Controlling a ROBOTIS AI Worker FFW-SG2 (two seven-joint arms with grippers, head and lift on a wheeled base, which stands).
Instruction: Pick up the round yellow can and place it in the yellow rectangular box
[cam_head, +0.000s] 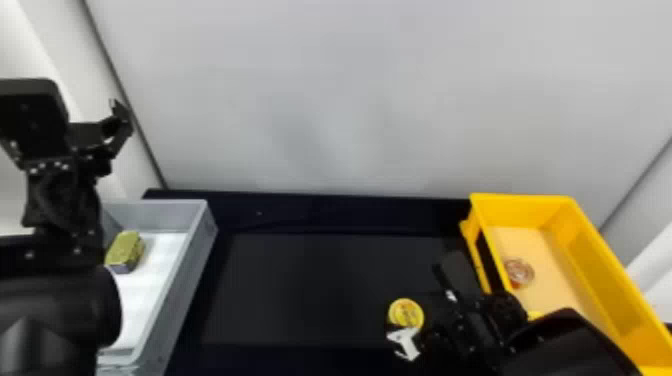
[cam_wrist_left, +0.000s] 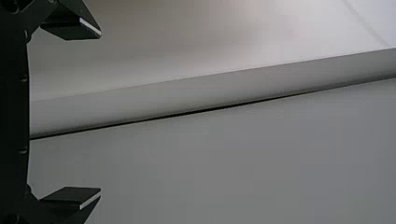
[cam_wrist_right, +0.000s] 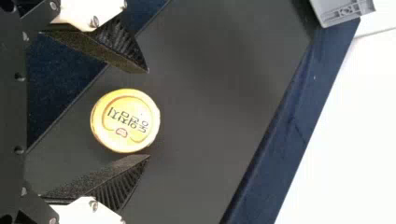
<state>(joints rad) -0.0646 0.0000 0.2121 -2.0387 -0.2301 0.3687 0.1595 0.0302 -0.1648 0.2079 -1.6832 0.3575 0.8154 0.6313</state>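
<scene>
Open, with its two fingers well apart, the right hand (cam_head: 415, 298) hangs left of the yellow rectangular box (cam_head: 590, 265), and the round yellow can (cam_head: 406, 313) sits below those fingers, not gripped. Two hands are in sight; the left hand (cam_head: 116, 121) is raised, well off to the left of the box, its two fingers wide apart and holding nothing. One can, likewise left of the box, rests on the one black tabletop (cam_head: 310, 285). Its single printed lid points up, so its central axis stands upright; the lid is round, with no longer direction of its own. Whether the body is taller than it is wide, I cannot tell. Inside the box lies one round reddish thing (cam_head: 519, 272). Far to the left of the box is one grey bin (cam_head: 192, 255), with one small green-gold block (cam_head: 123, 248) in it.
</scene>
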